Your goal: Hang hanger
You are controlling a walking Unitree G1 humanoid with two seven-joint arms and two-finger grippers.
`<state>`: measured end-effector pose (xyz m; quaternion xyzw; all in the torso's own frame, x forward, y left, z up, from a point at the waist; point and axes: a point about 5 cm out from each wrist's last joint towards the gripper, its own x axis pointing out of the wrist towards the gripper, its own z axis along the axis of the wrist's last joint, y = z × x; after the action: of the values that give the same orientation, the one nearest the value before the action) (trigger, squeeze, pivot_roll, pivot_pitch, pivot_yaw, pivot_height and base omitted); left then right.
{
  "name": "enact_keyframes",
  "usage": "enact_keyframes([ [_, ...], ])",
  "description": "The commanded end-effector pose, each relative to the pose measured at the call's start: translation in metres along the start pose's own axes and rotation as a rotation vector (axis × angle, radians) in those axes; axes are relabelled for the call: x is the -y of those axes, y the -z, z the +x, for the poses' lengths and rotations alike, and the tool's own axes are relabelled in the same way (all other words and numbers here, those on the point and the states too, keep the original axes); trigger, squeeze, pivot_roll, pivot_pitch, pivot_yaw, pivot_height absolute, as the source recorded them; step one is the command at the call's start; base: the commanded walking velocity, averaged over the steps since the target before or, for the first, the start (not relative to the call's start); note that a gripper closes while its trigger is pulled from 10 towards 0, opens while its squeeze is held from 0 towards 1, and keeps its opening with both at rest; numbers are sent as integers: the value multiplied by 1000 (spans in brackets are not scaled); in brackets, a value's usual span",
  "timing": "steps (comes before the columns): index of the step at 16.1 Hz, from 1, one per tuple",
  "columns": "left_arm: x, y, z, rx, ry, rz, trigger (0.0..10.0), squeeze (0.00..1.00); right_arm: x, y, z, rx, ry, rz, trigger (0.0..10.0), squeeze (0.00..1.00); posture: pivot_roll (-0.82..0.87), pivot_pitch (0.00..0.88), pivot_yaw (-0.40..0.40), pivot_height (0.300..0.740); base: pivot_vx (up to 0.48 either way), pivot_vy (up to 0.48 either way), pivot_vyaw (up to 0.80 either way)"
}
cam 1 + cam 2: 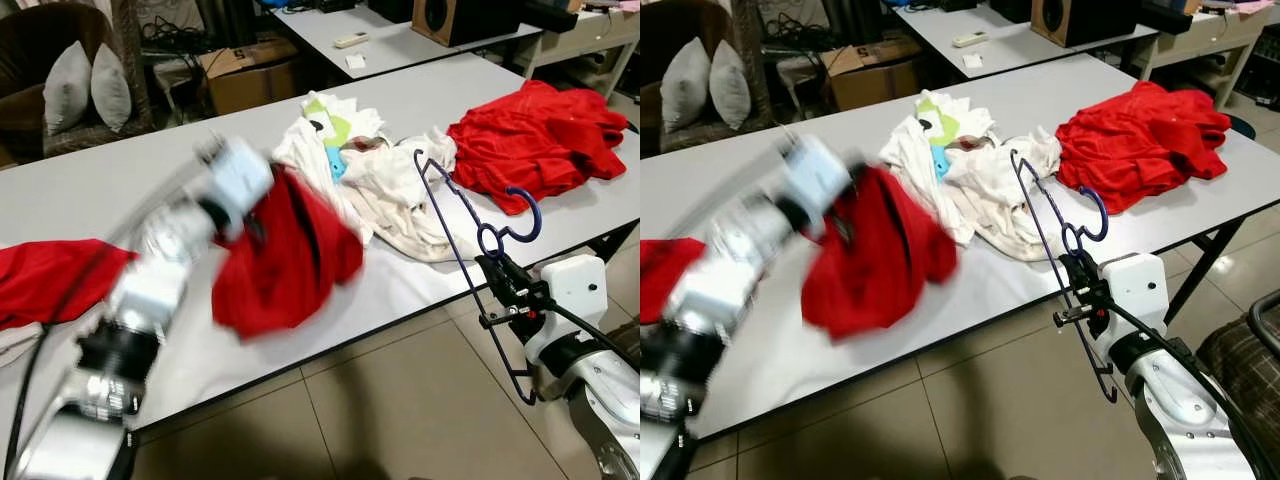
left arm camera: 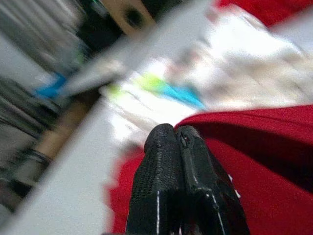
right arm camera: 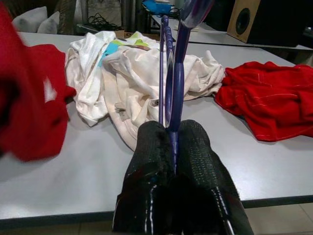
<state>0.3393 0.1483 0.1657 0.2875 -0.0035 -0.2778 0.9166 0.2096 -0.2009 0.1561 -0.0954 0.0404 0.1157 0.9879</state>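
Right gripper (image 3: 172,134) clamps purple hanger (image 1: 465,250); left gripper (image 2: 177,134) lifts red garment (image 1: 285,255).

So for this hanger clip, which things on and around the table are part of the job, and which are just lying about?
In the job:
- purple hanger, pinched in the right hand
- red garment, lifted by the left hand

Lying about:
- white clothes pile
- red heap at the table's right end
- red cloth at its left end
- cardboard box
- two grey cushions
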Motion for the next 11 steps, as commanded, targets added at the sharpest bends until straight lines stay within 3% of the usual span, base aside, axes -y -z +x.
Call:
enact_keyframes([
  [1,8,9,-2,-50,71,-3,0,0,-3,-2,2,16,-9,-1,10000,0,-144,0,118,740,0,0,0],
  [3,23,23,-8,-104,176,-8,0,0,-4,-1,3,13,-16,-4,10000,0,-138,0,114,740,0,0,0],
  [4,23,23,-9,-106,176,5,4510,0,-4,-1,3,14,-18,-4,10000,0,-135,0,110,740,0,0,0],
  [5,23,21,-10,-94,196,-1,10000,0,-4,-1,3,14,-21,-4,10000,0,-133,0,109,740,0,0,0],
  [6,22,19,-11,-79,211,-23,10000,1000,-5,-1,4,13,-24,-4,10000,0,-132,0,109,740,0,0,0],
  [11,19,11,-10,-34,209,-61,10000,1000,-5,0,3,15,-24,-2,10000,0,-135,0,112,740,0,0,0],
])
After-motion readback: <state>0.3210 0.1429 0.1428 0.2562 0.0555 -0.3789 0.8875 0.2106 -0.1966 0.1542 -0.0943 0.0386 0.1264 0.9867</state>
